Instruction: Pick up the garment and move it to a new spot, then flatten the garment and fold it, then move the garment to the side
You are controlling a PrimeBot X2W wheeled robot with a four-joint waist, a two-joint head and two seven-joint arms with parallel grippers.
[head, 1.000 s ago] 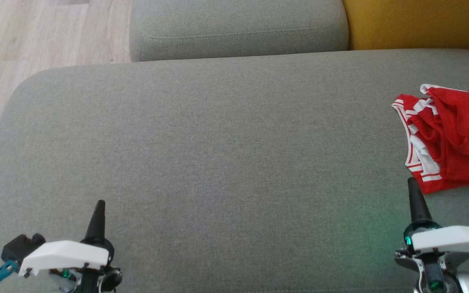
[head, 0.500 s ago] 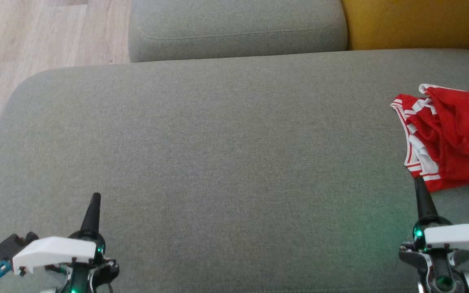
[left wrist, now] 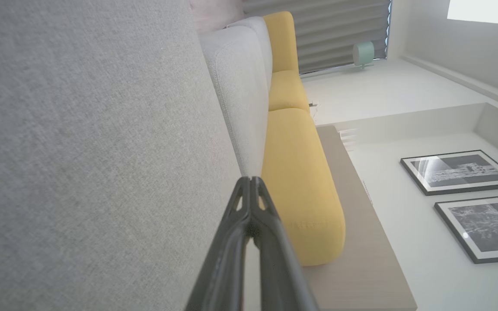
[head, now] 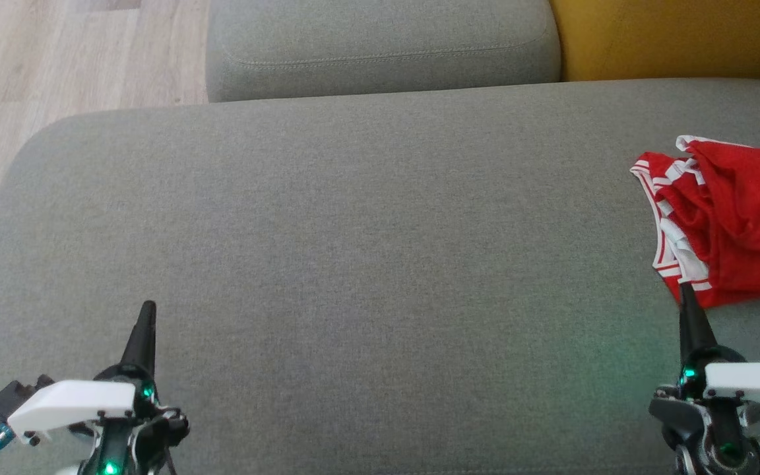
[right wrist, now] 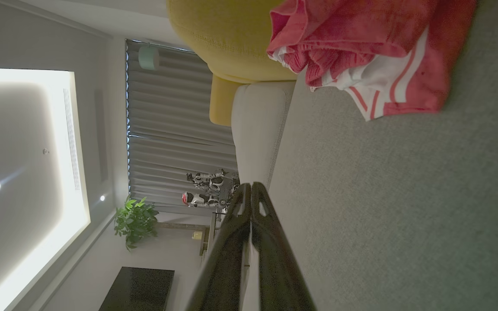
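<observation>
Red garment is lying crumpled at the right edge of the grey seat cushion. My right claw is pointing across the cushion's near right part, fingers pressed together on nothing, tip close to the garment's hem. My left claw, likewise pinched empty, is sitting at the cushion's near left.

Ahead and right of the right gripper, the red garment ran off the head view's edge, its far part unseen. Past the gripper's tips in its wrist view, small white figures were too tiny to identify.
</observation>
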